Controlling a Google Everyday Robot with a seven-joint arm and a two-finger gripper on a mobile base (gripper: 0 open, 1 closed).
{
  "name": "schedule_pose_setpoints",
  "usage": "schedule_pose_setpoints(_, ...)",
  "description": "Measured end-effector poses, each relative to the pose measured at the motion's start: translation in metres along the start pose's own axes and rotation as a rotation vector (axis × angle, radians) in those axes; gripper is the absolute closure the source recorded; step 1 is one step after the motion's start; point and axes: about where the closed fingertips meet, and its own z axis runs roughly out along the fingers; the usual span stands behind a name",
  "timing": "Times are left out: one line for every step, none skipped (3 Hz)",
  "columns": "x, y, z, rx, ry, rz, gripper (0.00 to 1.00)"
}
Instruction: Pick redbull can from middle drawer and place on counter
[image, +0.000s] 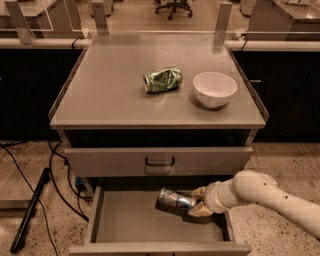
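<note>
End effector (199, 202): pinching tilted redbull can (176, 198) over open middle drawer (137, 222), right side. Grey desk (105, 95): carrying 1 dented green can (162, 79), 1 white bowl (215, 88). Speckled floor (282, 155) surrounding.

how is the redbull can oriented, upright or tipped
Tipped: the redbull can lies sideways, held by the gripper over the middle drawer.

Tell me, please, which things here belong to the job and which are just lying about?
Job: slim silver-and-blue redbull can, held by the gripper in the open grey metal middle drawer; flat grey counter.
Lying about: dented green can and white bowl on the counter; closed grey drawer front.
</note>
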Motion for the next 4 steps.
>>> schedule_pose_setpoints(-0.008,0.007,-0.020,-0.038,-0.027,-0.026,1.00)
schedule_pose_setpoints(-0.028,0.010,-0.064,-0.100,-0.062,-0.078,1.00)
schedule_pose_setpoints(-0.045,0.011,-0.102,-0.185,-0.082,-0.108,1.00)
schedule_pose_setpoints(-0.082,-0.005,-0.154,-0.180,-0.104,-0.162,1.00)
